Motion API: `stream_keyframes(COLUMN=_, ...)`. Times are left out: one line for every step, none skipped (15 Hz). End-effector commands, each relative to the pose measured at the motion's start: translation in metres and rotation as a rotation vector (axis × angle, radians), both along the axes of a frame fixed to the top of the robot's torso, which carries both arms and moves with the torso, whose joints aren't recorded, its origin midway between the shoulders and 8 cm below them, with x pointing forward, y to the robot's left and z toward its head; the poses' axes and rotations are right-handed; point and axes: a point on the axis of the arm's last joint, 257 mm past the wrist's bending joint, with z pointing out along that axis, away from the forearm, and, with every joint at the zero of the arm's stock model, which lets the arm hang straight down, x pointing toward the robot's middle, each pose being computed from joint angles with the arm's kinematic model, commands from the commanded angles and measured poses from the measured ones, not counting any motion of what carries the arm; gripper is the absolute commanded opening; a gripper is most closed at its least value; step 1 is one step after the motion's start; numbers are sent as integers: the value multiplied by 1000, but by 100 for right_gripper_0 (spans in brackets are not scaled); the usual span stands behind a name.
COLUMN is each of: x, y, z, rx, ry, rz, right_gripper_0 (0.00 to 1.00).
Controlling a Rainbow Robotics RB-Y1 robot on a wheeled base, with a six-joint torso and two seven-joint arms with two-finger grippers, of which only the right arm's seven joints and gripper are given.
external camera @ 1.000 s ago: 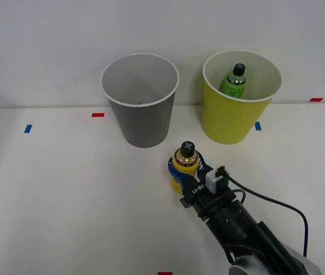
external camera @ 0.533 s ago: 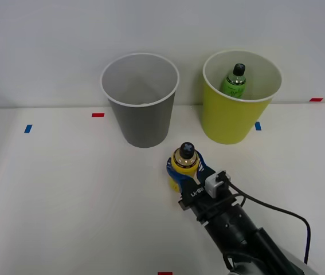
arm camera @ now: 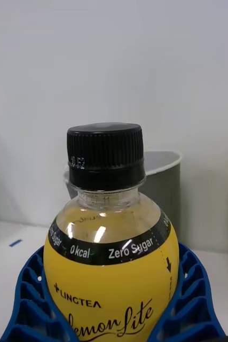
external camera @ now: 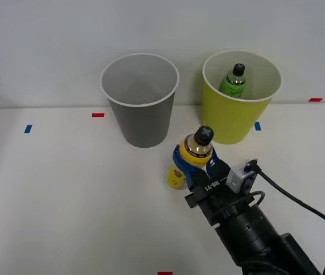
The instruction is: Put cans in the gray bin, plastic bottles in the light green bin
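Yellow-labelled bottle (external camera: 194, 157) with a black cap, tilted with its cap toward the bins, held just in front of the gap between the two bins; its label reads "0 kcal", "Zero Sugar" and "Lemon Lite" in the wrist view (arm camera: 111, 262). Blue ribbed fingers (arm camera: 191, 299) of the right gripper (external camera: 199, 166) are closed against both sides of the bottle's body, with the black arm (external camera: 254, 235) reaching in from the lower right. Behind it to the left stands the gray bin (external camera: 141, 100), upright, its pale inside showing. To the right stands the light green bin (external camera: 239, 109), upright, with a green bottle (external camera: 234, 81) leaning inside. Both bins rest at the far edge of the white table (external camera: 65, 189), near small red and blue tape marks (external camera: 98, 115).
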Motion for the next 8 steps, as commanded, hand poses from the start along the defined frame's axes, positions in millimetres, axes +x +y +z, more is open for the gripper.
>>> stream_keyframes(x=5, y=-10, z=38, rx=123, ry=-24, rz=-23, right_gripper_0=0)
stream_keyframes(x=7, y=-16, z=53, rx=144, ry=-49, rz=-34, right_gripper_0=0)
stream_keyframes(x=7, y=-23, z=70, rx=180, ry=-68, rz=-35, right_gripper_0=0)
stream_keyframes(x=7, y=-24, z=80, rx=211, ry=-68, rz=-25, right_gripper_0=0)
stream_keyframes(x=9, y=-30, z=98, rx=242, ry=-77, rz=-13, right_gripper_0=0)
stream_keyframes(x=10, y=-34, z=114, rx=261, ry=-90, rz=-2, right_gripper_0=0)
stream_keyframes(x=13, y=-37, z=124, rx=274, ry=-98, rz=5, right_gripper_0=0)
stream_keyframes(x=20, y=-47, z=141, rx=314, ry=-115, rz=7, right_gripper_0=0)
